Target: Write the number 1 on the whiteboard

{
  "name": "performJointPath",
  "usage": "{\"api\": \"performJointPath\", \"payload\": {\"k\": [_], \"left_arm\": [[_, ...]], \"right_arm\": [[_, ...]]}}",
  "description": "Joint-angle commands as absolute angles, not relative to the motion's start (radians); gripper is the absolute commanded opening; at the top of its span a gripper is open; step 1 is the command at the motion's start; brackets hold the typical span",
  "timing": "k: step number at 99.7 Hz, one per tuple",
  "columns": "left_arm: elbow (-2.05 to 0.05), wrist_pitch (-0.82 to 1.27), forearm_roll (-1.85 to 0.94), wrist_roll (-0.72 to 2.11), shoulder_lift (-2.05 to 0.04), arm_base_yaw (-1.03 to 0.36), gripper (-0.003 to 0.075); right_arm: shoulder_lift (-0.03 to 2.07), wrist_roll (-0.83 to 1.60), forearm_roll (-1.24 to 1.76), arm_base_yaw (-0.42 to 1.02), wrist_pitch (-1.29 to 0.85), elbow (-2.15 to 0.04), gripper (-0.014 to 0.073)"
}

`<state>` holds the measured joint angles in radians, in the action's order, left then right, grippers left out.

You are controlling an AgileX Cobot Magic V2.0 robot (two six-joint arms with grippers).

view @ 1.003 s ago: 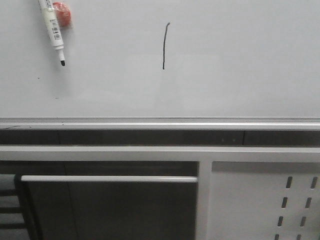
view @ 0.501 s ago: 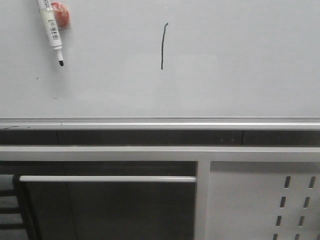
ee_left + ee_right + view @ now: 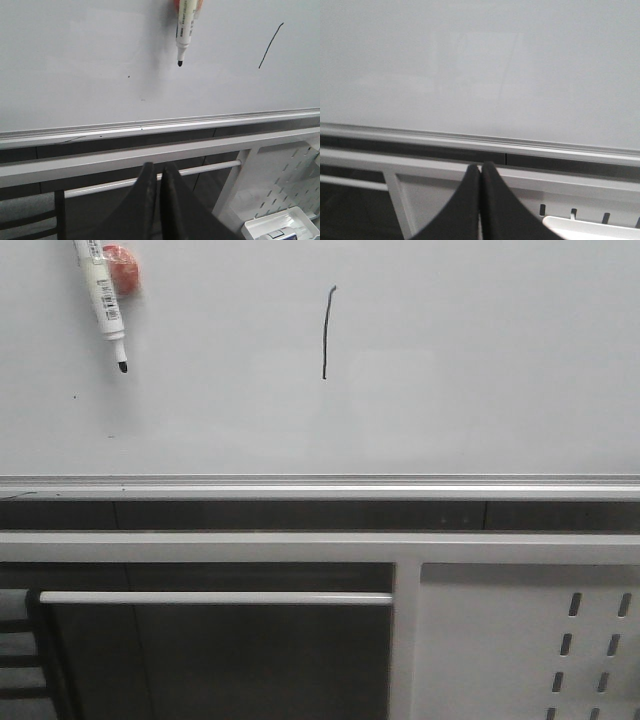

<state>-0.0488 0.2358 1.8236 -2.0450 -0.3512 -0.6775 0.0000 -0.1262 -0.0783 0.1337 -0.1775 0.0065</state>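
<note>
Since the number 1 (image 3: 326, 332) already sits on the whiteboard (image 3: 480, 390), upper-middle in front view, writing looks done; next is prob. just parking the arms, no more contact req'd. Stroke's long axis runs near-vertical, hook at top. Marker (image 3: 104, 300) sticks to the board w/ tip down. Left claw (image 3: 158, 172) & right claw (image 3: 480, 172) pinched together, empty.

The number 1 (image 3: 326, 332) sits on the whiteboard (image 3: 480, 360) — a marker (image 3: 104, 300) well left of it.
</note>
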Motion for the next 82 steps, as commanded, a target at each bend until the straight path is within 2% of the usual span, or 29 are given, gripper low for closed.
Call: {"api": "performJointPath", "payload": {"k": [1,26,82], "left_arm": [[-0.076,0.262,1.861,-2.05,-0.355,-0.677,-0.0018],[-0.076,0.268,1.861,-2.05,-0.355,-0.677,-0.0018],[-0.076,0.268,1.861,-2.05,-0.355,-0.677,-0.0018]], "right_arm": [[-0.015,-0.177,-0.088,0.081,-0.045,0.026,-0.0071],[-0.029,-0.235,-0.077,-0.003,-0.064,0.041,-0.0071],[-0.029,-0.235,-0.077,-0.003,-0.064,0.041,-0.0071]]}}
